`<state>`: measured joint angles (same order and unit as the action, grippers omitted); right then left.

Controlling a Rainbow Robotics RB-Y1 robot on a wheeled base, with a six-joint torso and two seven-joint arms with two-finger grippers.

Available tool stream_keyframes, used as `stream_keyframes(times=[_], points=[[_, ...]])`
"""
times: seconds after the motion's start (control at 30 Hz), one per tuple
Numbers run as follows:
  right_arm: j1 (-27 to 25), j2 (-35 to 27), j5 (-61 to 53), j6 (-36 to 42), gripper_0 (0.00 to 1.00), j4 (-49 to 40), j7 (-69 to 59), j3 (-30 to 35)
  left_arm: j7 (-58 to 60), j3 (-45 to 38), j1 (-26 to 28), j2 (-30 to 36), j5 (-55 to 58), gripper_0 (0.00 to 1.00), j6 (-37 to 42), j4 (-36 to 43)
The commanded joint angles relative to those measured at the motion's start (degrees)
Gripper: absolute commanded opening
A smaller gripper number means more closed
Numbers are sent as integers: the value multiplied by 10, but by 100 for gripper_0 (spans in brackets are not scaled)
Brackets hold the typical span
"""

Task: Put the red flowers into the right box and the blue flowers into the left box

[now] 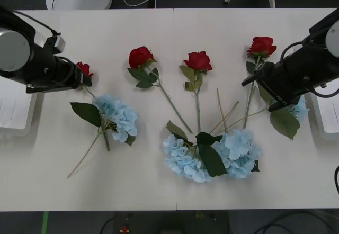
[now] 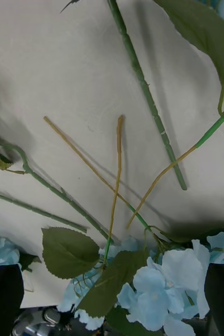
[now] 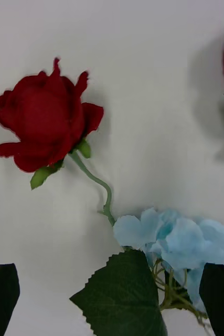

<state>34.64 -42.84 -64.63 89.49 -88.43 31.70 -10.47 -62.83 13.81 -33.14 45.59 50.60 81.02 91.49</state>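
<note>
Four roses (image 1: pixel 199 60) and four blue flowers (image 1: pixel 119 116) we find on the table (image 1: pixel 159 27); both grippers (image 3: pixel 112 302) (image 2: pixel 114 304) released.

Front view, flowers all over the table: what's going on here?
A two-armed robot is sorting artificial flowers, and nothing has been boxed. Four red flowers and the blue flowers all lie loose on the table. The left gripper hangs open over the leftmost rose and the hydrangea beside it. The right gripper hangs open above the stem of the rightmost rose. The left box and right box sit at the table's ends.
</note>
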Motion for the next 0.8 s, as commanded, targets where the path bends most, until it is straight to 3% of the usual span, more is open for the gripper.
stream_keyframes(times=[0.03,0.33,0.8], points=[[24,40,43,-8,100,7,-63,5,39,31,-53,-45,-59,100,8,-56],[36,71,103,-52,100,96,-42,5,99,53,-118,-111,-122,100,25,-186],[47,85,144,-120,100,193,63,5,95,62,-122,-162,-137,100,-54,-302]])
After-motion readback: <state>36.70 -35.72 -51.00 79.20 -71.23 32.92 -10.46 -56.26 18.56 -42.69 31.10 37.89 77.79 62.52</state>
